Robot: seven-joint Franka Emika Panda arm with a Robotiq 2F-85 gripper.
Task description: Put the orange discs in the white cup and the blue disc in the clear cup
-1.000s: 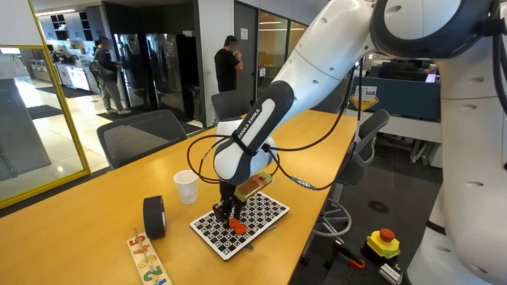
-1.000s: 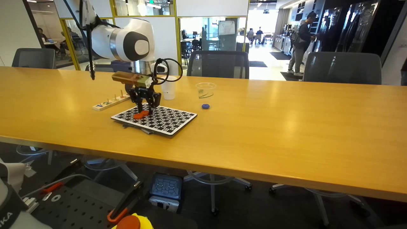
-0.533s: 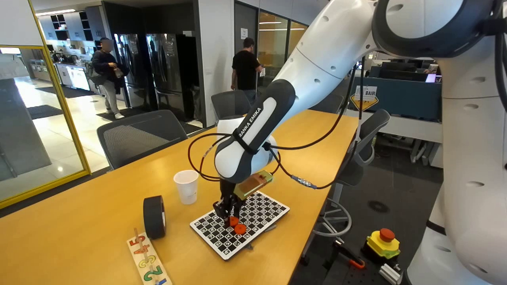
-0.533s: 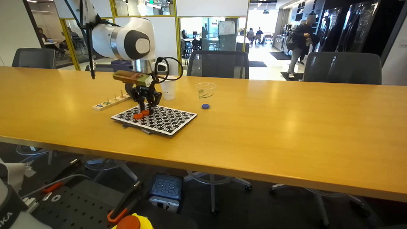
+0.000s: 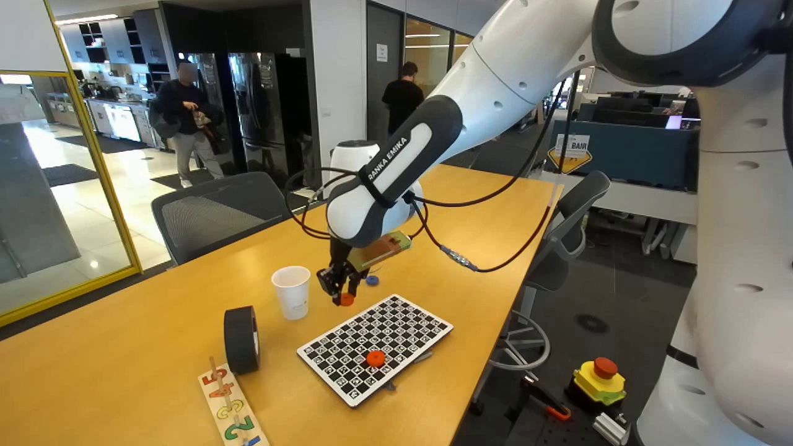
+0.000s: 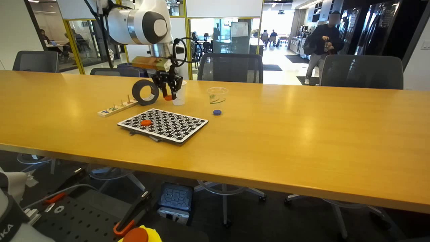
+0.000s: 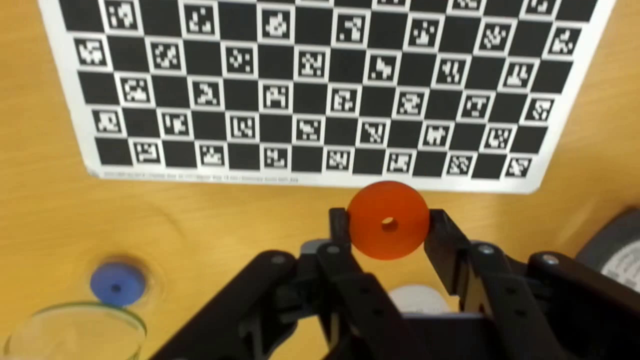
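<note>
Holed orange disc [image 7: 388, 202] — between black fingers [image 7: 444, 242]

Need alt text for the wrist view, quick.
The black pincer grips a flat round orange disc. A rectangular black-and-white checkered board lies across the top; at lower left, a flat round blue disc rests on the tan tabletop near a round clear cup.

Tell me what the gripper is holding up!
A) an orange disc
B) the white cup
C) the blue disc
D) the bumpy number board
A: the wrist view shows an orange disc pinched in the gripper, while in an exterior view the blue disc lies on the table.
</note>
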